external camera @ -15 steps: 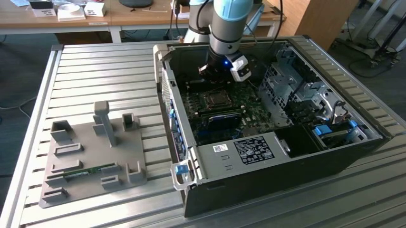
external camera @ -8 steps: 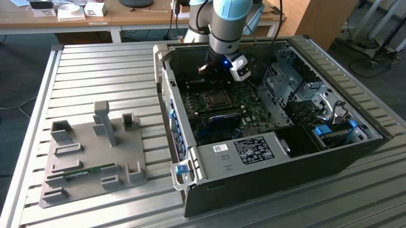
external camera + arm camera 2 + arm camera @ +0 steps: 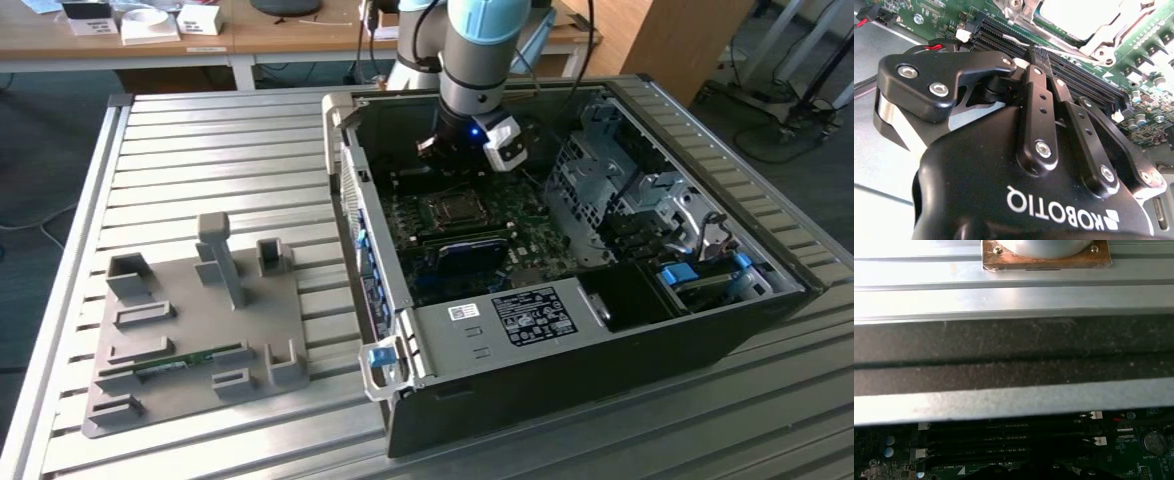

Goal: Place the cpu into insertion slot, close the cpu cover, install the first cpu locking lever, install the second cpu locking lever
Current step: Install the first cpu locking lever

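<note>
In the exterior view my gripper (image 3: 461, 152) hangs inside the open computer case, just behind the insertion slot (image 3: 447, 208) on the green motherboard (image 3: 527, 235). The second wrist view shows the fingertips (image 3: 1037, 54) pressed together, so the gripper (image 3: 1038, 50) is shut, right over the black memory slots (image 3: 1004, 42). The cpu (image 3: 1074, 12) lies bright and silvery in the slot, with the cpu cover (image 3: 1106, 40) flat around it. A thin silvery locking lever (image 3: 1015, 39) runs beside the fingertips; I cannot tell whether it is pinched.
The black case (image 3: 601, 330) stands on a slatted aluminium table (image 3: 227, 150). Drive cages (image 3: 627, 190) and cables line the case's side at the exterior view's right. A grey fixture plate (image 3: 187, 320) with pegs lies at the exterior view's left. The first wrist view shows the case wall (image 3: 1014, 355).
</note>
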`<state>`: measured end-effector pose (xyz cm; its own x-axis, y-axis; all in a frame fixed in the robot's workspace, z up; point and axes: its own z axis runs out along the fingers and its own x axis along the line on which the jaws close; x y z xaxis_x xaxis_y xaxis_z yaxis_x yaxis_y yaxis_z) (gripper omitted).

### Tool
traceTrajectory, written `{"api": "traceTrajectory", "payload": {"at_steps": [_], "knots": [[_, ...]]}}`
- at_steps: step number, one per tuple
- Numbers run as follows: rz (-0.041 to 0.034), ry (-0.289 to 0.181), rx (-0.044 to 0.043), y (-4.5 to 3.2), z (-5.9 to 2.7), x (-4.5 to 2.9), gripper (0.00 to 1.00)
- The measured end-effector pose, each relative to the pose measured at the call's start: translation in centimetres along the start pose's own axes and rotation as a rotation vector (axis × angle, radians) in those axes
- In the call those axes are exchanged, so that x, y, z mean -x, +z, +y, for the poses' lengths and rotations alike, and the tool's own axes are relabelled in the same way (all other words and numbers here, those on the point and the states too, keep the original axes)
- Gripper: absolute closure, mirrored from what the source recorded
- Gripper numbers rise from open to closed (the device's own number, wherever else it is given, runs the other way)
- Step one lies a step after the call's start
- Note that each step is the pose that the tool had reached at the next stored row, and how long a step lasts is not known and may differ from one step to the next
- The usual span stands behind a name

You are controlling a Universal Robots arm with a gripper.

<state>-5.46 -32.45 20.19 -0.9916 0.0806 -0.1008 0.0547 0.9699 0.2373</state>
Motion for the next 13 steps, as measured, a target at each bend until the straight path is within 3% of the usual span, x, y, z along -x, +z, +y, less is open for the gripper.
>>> {"api": "traceTrajectory", "payload": {"at_steps": [13], "knots": [[-0.0197, -0.001, -0.0100, 0.36, -0.21, -0.03, 0.89]]}}
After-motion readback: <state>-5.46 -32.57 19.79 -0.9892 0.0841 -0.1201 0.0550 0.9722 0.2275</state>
